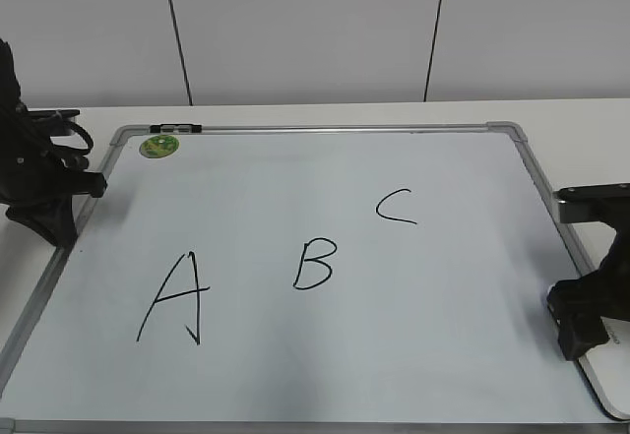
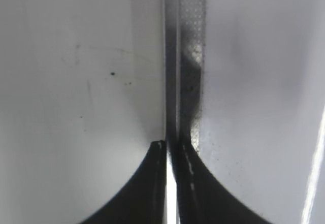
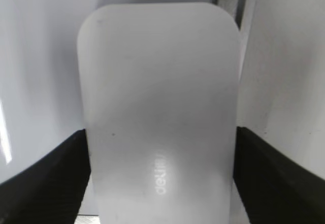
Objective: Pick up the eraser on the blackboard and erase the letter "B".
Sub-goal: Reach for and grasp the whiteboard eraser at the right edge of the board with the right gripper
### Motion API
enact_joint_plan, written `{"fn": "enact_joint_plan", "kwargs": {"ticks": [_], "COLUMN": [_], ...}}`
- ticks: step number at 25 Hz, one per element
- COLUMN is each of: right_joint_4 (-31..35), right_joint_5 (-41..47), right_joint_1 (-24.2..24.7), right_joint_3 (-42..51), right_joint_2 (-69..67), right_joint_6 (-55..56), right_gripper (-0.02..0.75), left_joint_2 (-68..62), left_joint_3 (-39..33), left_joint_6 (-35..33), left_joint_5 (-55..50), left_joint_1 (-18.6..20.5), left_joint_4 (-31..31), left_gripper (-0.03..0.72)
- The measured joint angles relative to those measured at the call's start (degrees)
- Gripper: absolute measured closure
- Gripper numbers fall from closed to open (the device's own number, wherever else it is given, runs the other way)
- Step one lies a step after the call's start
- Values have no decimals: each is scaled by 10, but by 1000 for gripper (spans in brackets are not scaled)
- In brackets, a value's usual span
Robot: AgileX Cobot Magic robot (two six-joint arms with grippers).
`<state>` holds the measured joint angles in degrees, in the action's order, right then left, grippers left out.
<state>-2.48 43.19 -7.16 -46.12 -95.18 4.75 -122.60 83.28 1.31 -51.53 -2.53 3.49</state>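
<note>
Right gripper (image 3: 161, 148) straddles the eraser (image 3: 160, 107) at the blackboard's (image 1: 325, 158) right edge, fingers hugging both its sides. Left gripper (image 2: 172, 148) sits pinched narrow over the left frame; the letter "B" (image 1: 315, 263) sits mid-board.

Look: round green magnet (image 1: 159, 146) sits near top left corner. Black marker pen (image 1: 175, 128) lies just above it, along top edge. Letter A (image 1: 175, 298) at left, letter C (image 1: 396, 207) at right. White table (image 1: 295, 114) underneath, grey wall panels (image 1: 305, 31) behind.
</note>
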Motion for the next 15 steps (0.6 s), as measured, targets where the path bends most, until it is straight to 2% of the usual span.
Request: {"fn": "enact_joint_plan", "kwargs": {"ticks": [6, 15], "right_joint_4": [0, 3], "right_joint_5": [0, 0], "right_joint_1": [0, 0], "right_joint_3": [-1, -1], "right_joint_2": [-1, -1], "right_joint_6": [-1, -2], "right_gripper": [199, 211], "left_joint_2": [0, 0], "left_joint_3": [0, 0], "left_joint_6": [0, 0], "left_joint_5": [0, 1], "left_joint_1": [0, 0], "left_joint_4": [0, 0], "left_gripper": [666, 666]}}
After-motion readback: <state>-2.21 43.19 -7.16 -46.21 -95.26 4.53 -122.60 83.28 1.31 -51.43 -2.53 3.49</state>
